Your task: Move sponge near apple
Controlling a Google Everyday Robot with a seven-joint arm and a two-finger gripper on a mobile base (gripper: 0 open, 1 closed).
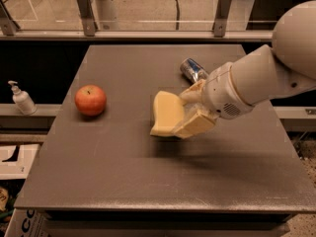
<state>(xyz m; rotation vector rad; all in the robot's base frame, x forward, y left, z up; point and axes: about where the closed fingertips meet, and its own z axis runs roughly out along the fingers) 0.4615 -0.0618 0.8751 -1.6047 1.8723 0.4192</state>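
Note:
The red-orange apple (pixel 91 99) sits on the left part of the grey table (pixel 123 172). The pale yellow sponge (pixel 165 113) is held tilted just above the table's middle, well to the right of the apple. My gripper (pixel 190 110) comes in from the right on a white arm and is shut on the sponge's right side, one finger above it and one below.
A silver-blue drink can (pixel 192 70) lies on its side behind the gripper. A white pump bottle (pixel 21 98) stands on a ledge off the table's left edge. A railing with posts runs behind the table.

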